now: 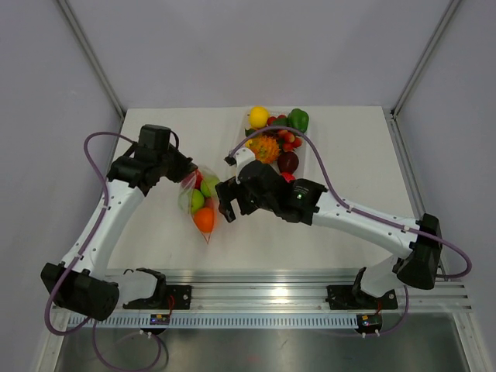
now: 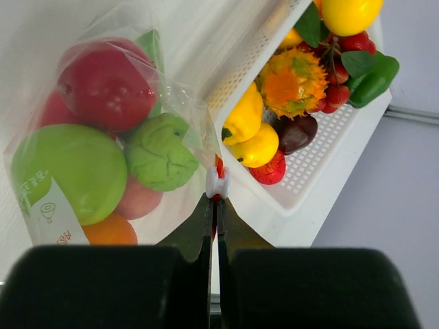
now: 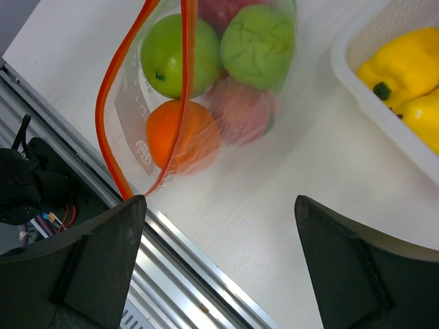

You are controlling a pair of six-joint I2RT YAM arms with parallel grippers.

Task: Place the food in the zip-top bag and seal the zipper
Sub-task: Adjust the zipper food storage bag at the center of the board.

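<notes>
The zip-top bag [image 1: 199,203] lies left of centre, with a red apple [image 2: 106,86], a green apple [image 3: 180,55], a knobbly green fruit [image 3: 259,44], a pink fruit [image 3: 240,110] and an orange [image 3: 182,137] inside. My left gripper [image 1: 188,172] is shut [image 2: 216,200] on the bag's far zipper end, just behind the white slider [image 2: 217,183]. The zipper [image 3: 186,55] gapes open, its two orange strips apart. My right gripper [image 1: 226,203] is open and empty [image 3: 218,205], high over the table beside the bag's near corner. More food [image 1: 267,147] fills the white tray.
The white tray [image 2: 288,219] stands right of the bag at the back centre, close to both grippers, holding yellow peppers [image 2: 255,147], a green pepper [image 1: 298,119], a lemon [image 1: 258,116] and strawberries. The aluminium rail [image 3: 206,288] runs along the near table edge.
</notes>
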